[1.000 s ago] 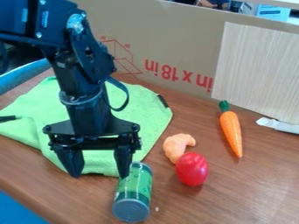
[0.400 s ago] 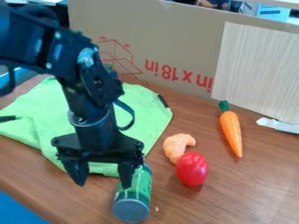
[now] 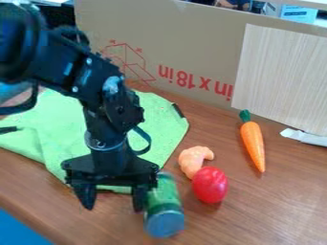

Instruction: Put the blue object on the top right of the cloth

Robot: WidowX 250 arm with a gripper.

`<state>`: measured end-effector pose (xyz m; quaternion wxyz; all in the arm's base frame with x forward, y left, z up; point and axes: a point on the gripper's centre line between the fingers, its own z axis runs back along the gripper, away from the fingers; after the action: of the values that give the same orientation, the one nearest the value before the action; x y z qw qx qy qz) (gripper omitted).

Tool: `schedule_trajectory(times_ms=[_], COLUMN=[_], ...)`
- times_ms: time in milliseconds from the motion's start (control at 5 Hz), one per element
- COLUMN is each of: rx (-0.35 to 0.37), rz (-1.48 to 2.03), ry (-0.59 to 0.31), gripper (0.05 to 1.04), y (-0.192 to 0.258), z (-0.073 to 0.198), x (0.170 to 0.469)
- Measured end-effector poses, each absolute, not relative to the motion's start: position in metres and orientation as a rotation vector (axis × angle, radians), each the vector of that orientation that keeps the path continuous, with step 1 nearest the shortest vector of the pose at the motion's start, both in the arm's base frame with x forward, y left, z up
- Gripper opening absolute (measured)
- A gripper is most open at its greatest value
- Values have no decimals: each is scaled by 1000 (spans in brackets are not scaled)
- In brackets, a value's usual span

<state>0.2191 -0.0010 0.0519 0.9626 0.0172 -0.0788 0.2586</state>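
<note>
One blue patch (image 3: pixel 18 230) sits cut off at the near left corner of the scene, too little of it showing for me to name. Farther in, a green can (image 3: pixel 166 194) with a dull blue end lies on its side on the brown table (image 3: pixel 256 217), the closest match I have for the blue object, though I cannot be sure it is the one meant. Its long axis runs near to far, the near end angled slightly right. Just left of it, the gripper (image 3: pixel 113 207) hangs with its jaws parted left and right, released, grasping nothing that I can see. The right finger overlaps the can's left side in my view; whether they touch, I cannot tell. I judge that the jaws must rise and shift right to straddle the can across its width. Past the can, on the right, sits a red toy (image 3: pixel 209 184), likely tight for that finger. Farther off, the arm hides the middle of the green cloth (image 3: pixel 159 119), whose far right corner, the goal, shows beyond it.
</note>
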Motion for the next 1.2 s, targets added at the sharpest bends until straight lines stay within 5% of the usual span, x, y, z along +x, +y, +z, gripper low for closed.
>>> schedule_trajectory(times_ms=[400,600,1200], rx=[47,49,-122], rz=[630,654,565], ry=[-141,-119,-147], gripper=[816,999,1001], y=[14,13,-22], z=[40,42,85], x=[217,215,229])
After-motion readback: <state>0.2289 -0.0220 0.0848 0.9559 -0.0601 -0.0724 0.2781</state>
